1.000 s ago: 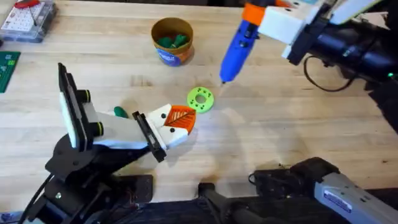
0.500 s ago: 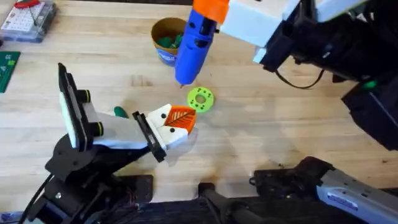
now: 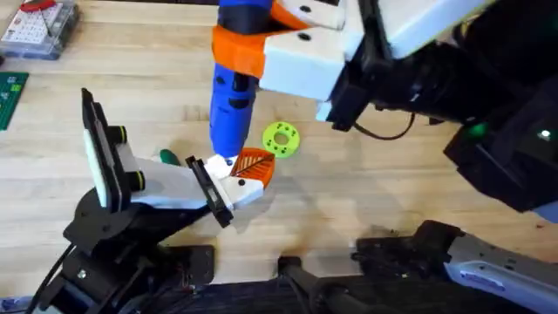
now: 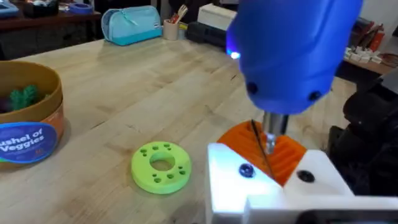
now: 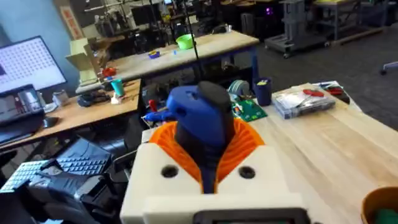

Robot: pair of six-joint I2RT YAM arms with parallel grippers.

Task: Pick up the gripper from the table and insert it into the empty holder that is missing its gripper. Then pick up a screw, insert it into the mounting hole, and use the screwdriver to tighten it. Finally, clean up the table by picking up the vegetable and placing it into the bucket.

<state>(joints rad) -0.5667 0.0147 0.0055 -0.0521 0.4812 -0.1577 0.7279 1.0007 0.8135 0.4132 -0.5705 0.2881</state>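
My right gripper [image 3: 237, 48] is shut on the blue screwdriver [image 3: 231, 105], whose orange pads [image 5: 245, 140] clamp its body [image 5: 199, 118]. The screwdriver points down, and its metal bit [image 4: 268, 138] sits just above the white gripper [image 3: 234, 179] with its orange ribbed pad [image 3: 254, 164]. That part is seated at the black plate of the holder [image 3: 166, 185], which is the end of my left arm. Two dark screw heads [image 4: 247, 170] show on its white face. A small green vegetable [image 3: 168, 157] lies on the table [image 3: 366, 201] behind the holder. The bucket [image 4: 28, 121] holds green veggies.
A green disc with holes [image 3: 281, 139] lies just right of the screwdriver tip. A clear parts box [image 3: 39, 26] and a green circuit board [image 3: 10, 94] sit at the far left. A teal box [image 4: 132, 25] stands at the table's far side.
My right gripper carried the screwdriver from the back right leftward and nearer, past the bucket, until its bit was over the gripper on the holder. The holder stayed still.
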